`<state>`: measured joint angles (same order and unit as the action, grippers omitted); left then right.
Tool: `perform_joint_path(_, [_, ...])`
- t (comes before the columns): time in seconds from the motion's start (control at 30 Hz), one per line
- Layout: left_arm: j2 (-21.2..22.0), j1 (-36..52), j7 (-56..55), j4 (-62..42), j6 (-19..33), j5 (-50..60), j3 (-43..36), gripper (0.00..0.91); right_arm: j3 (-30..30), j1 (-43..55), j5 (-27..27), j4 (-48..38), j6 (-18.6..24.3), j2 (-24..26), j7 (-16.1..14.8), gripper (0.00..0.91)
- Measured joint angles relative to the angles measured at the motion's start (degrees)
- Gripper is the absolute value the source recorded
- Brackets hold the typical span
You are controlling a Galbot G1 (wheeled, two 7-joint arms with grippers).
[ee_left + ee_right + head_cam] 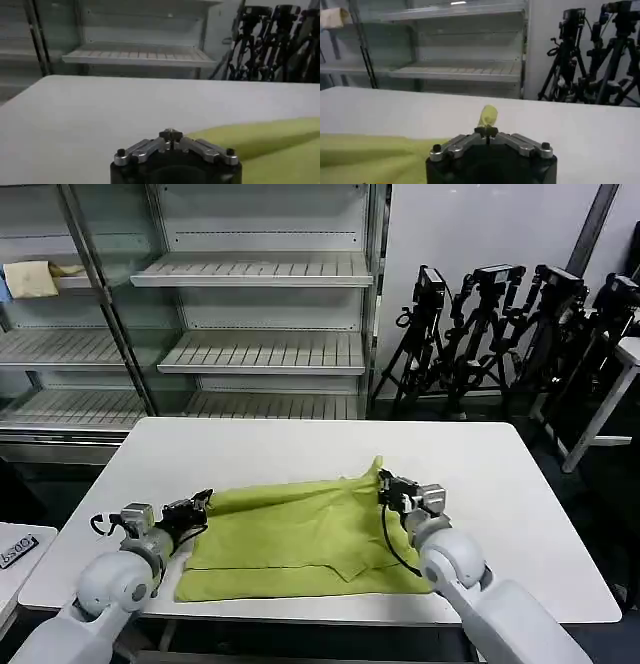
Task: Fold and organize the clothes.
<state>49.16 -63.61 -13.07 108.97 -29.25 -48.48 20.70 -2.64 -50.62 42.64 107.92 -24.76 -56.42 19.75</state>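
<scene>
Both grippers (203,504) (384,484) pinch T-shirt (300,539) edges — on table (300,449).

1. A plain lime yellow-green short-sleeved T-shirt of soft thin fabric (300,539) lay on the white table, near its front edge and roughly midway between its left and right edges.
2. It was partly folded: an upper layer lay doubled over the lower one, with a crease running across the width.
3. Its front hem ran almost parallel to the table's front edge, just short of it.
4. On the right side a corner of the fabric stood up in a small peak (487,116), lifted off the table.
5. The left end (260,137) was partly lifted off the tabletop.
6. No print showed on the cloth.
</scene>
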Motion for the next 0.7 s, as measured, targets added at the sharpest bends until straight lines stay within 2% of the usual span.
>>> perform_joint_path(0.37, [-0.6,-7.2,2.5,4.0,-1.0,2.9,2.2,0.030,-5.9,-10.1,0.4,7.4,-1.3,2.5,-0.2,0.000])
perform_joint_path(0.7, [-0.4,-12.0,4.2,4.5,0.1,7.8,3.0,0.030,-7.2,-15.8,-0.1,9.3,-3.0,2.0,0.2,0.000])
